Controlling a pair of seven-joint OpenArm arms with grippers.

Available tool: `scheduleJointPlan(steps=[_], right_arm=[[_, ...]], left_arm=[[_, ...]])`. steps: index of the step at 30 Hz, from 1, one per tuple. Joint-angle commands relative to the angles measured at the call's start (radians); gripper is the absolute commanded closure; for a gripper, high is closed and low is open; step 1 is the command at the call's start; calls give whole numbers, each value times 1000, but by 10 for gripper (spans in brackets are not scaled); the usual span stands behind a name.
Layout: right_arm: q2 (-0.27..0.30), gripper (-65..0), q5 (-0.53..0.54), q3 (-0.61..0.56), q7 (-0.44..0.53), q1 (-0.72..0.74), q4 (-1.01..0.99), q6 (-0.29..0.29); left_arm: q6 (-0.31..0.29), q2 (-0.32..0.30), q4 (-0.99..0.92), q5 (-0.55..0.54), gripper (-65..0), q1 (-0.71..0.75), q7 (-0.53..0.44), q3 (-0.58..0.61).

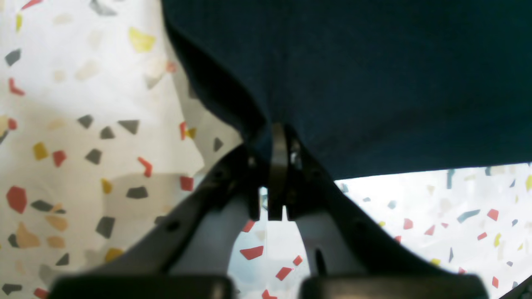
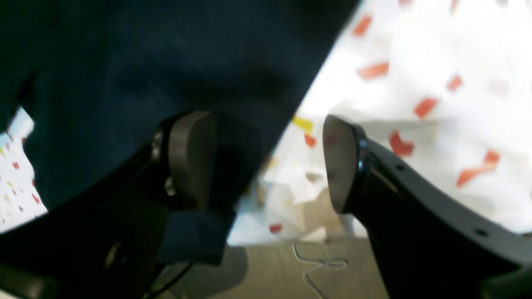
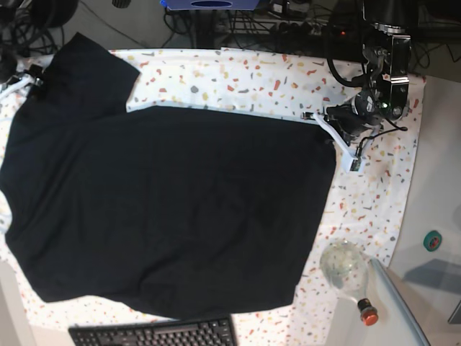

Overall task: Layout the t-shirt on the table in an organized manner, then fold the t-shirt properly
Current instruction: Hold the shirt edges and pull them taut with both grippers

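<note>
Base view, contents by size. Table point(image 3: 389, 194): white cover with red, yellow and grey flecks, edges showing around the cloth. T-shirt point(image 3: 173, 209): black, spread nearly flat over most of the table, one sleeve reaching the far corner on this view's left; judged to be in the laying-out stage, no fold made yet. Left gripper point(image 1: 277, 145): pressed together on the shirt's edge, pinching the cloth, probably to pull that side taut. The left wrist view shows the hem running straight away from the pinch. Right gripper point(image 2: 266, 162): spread wide, nothing between the pads; one finger point(image 2: 191, 158) lies against dark cloth, the other over bare table, likely lining up for a grip on the edge. Keyboard point(image 3: 155, 335): black, at the near edge, just beside the shirt. Glass bottle point(image 3: 349, 274): clear, red cap, lying near the corner. Cables point(image 3: 144, 18): tangled behind the table's far side.
</note>
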Motion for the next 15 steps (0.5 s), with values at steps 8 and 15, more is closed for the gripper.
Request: scheduleJointPlan(steps=[8, 15], right_arm=[[-4, -365, -1, -24, -17, -2, 0, 57], [-4, 0, 1, -3, -14, -2, 0, 57]], left_arm=[[-4, -8, 15, -8, 0, -8, -19, -4], [-4, -8, 17, -8, 0, 0, -19, -4]])
